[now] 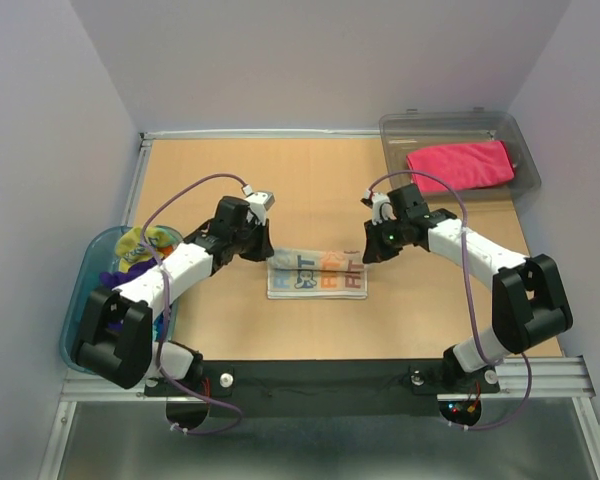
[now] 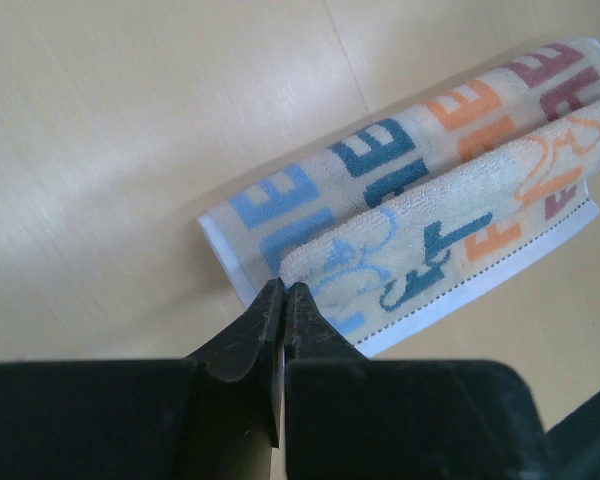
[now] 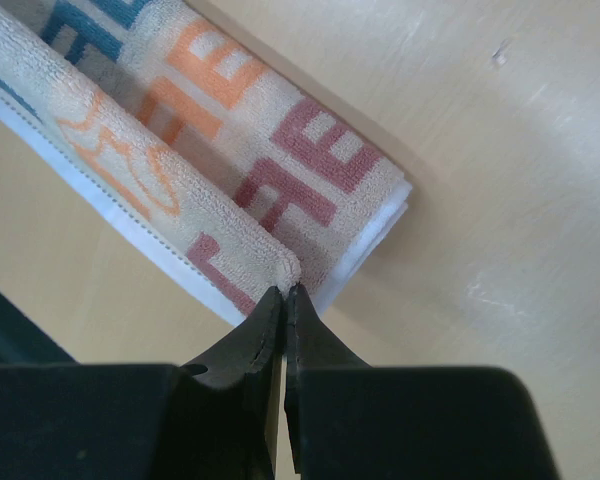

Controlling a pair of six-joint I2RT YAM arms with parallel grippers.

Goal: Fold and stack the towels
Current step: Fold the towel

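The towel (image 1: 317, 274) lies folded mid-tabletop (image 1: 310, 180), long axis left to right; big blue, orange and pink block letters are seen, no word readable; its upper flap's corners are pinched in the closed jaws of the left gripper (image 2: 283, 290) and right gripper (image 3: 283, 292).

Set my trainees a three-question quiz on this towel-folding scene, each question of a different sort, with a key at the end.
1. True or false: the pink towel lies inside the clear bin at the far right.
2. Where is the lettered towel? A. in the clear bin; B. on the table, partly folded; C. hanging off the table's edge.
3. Fill in: the left tool and the right tool are each ___ on a corner of the lettered towel's upper flap.
Key: 1 true; 2 B; 3 shut.
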